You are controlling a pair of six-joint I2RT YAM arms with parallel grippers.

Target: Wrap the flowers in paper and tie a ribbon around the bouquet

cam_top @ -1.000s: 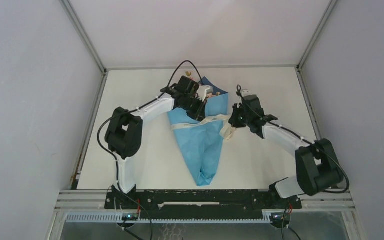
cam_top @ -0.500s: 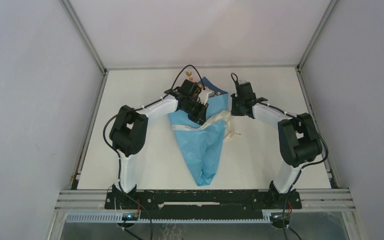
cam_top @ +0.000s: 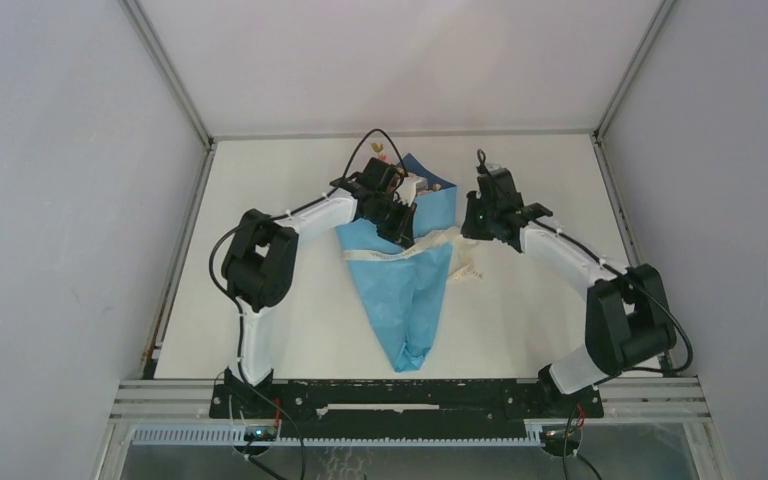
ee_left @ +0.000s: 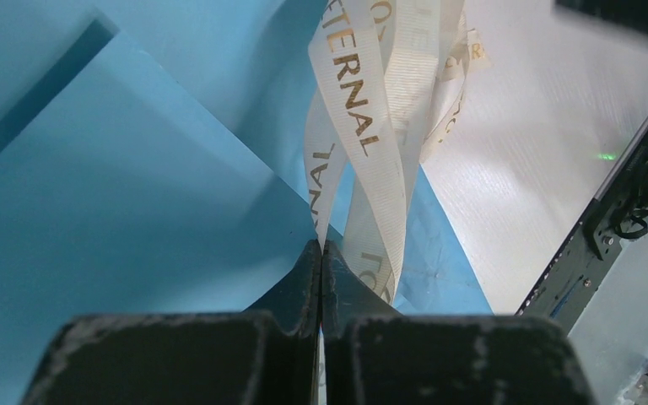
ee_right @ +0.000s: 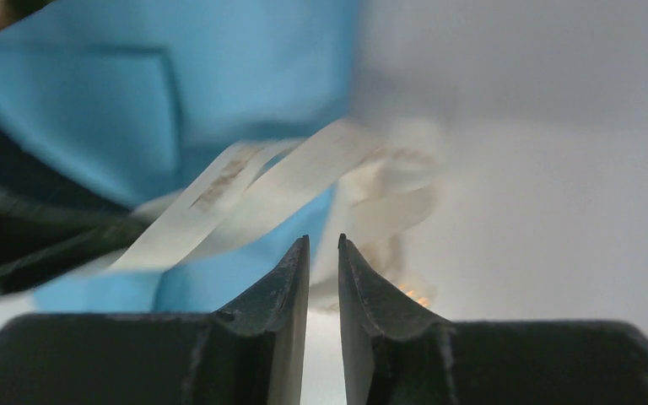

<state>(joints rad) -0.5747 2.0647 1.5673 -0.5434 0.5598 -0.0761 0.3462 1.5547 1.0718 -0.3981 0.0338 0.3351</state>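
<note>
Nearest, at the lower centre of the overhead view, the narrow tip of the bouquet [cam_top: 410, 345] lay on the table [cam_top: 290, 330], with the cone widening toward the upper centre. The ribbon [cam_top: 405, 252] crossed its middle, looped but apparently not knotted. A loose tail spilled onto the table just right of the paper [ee_left: 135, 169].

The left claw [ee_left: 321, 246], at the cone's upper left, was pressed together, and a strand of ribbon appeared pinched at its tips. The right claw [ee_right: 324, 243], right of the cone, stood slightly apart and empty, with the ribbon loops just beyond it. Farthest, the flowers [cam_top: 412, 184] peeked from the wide end.

The loop looked slack, so a pull from the left claw could have slid it down the taper toward the tip or sprung the paper's overlap. The right claw might have closed on two strands, or on paper, instead of the tail. Nothing pinned the light cone, so any tug could have dragged it across the table.
</note>
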